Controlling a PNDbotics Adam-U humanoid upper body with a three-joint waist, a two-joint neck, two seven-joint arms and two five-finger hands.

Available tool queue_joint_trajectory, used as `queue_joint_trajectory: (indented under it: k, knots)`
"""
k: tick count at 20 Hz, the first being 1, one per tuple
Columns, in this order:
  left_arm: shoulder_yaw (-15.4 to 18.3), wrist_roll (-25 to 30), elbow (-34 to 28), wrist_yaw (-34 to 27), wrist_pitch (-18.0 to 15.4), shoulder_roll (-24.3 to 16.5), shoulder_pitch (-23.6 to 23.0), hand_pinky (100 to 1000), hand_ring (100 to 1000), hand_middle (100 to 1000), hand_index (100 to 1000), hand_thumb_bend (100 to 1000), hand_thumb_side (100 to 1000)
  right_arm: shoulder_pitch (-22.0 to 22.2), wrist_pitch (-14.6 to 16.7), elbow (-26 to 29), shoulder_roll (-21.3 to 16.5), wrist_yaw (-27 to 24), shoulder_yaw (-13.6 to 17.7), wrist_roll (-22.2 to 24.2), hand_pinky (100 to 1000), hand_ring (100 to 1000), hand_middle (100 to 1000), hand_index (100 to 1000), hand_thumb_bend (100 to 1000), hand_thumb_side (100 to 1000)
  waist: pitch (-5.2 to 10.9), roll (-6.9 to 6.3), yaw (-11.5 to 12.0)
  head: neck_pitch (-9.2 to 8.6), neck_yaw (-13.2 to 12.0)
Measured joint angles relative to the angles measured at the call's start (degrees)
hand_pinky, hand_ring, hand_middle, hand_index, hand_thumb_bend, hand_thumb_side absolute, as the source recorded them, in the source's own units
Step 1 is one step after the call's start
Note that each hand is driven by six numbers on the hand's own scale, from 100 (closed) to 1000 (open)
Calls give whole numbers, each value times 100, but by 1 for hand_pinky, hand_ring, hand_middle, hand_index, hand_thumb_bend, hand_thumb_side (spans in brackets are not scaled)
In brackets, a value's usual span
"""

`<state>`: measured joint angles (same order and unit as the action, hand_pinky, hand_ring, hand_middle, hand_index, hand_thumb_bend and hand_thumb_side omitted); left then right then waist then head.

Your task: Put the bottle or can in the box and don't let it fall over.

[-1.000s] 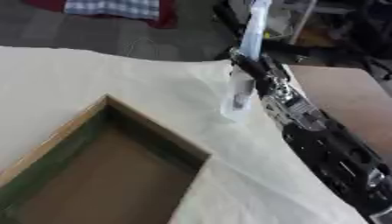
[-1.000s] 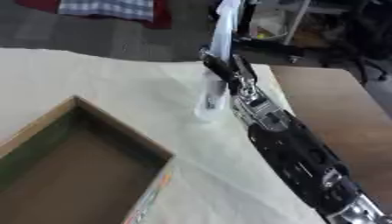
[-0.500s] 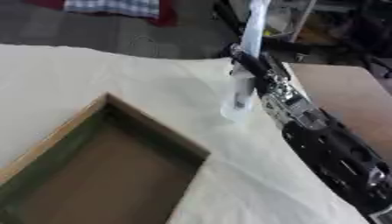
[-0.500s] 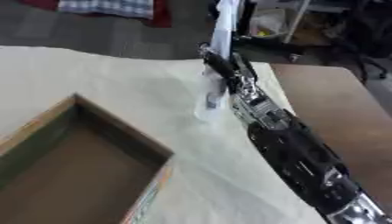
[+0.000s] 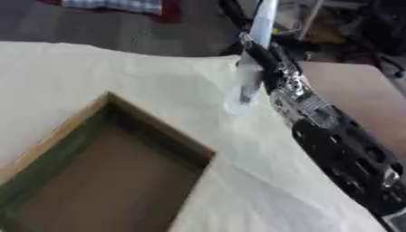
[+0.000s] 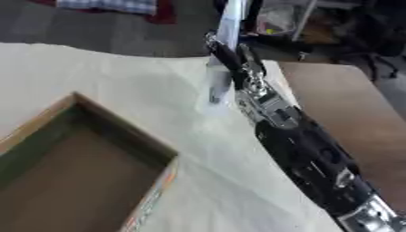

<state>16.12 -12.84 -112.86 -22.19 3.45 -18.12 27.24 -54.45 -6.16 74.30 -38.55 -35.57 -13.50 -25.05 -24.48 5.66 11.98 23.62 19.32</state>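
Note:
A clear plastic bottle (image 5: 249, 84) is being lifted upright just off the cream cloth (image 5: 119, 68), past the far right corner of the box. My right arm comes up from the lower right, and my right hand (image 5: 266, 63) lies against the bottle's right side around its middle. The blur hides how the hand holds it. The open cardboard box (image 5: 158, 136), brown inside with greenish walls, fills the lower left and has nothing in it. My left hand shows in neither view.
The cloth ends on the right at a bare brown tabletop (image 6: 357, 104). Beyond the table's far edge are a white pole (image 5: 264, 18), dark floor and clutter. Bare cloth lies between the bottle and the box.
The whole picture has shifted slightly, so the camera moved. The bottle and my right hand have risen a little relative to the box.

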Motion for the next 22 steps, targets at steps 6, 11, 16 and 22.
queue_joint_trajectory:
  k: [6,11,16,22]
  knots:
    - [12,-67,-16,0,-4,-11,-64,1000,1000,1000,726,446,560,7,-33,613,-44,-31,4,-82,832,398,429,140,100,470,161,3,-103,60,9]
    - [66,-181,-17,0,1,-61,-110,1000,1000,1000,726,447,558,7,-190,1567,-113,-186,44,-239,845,390,416,140,100,470,236,17,-164,205,5]
    - [112,-303,-19,0,14,-101,-110,1000,1000,1000,726,450,554,6,-435,2629,-169,-472,102,-457,860,381,403,140,100,470,300,62,-174,353,68]
    - [151,-422,-46,0,38,-102,-110,1000,1000,1000,726,446,549,-6,-620,3652,-172,-730,166,-591,853,372,390,140,100,470,359,72,-194,451,150]
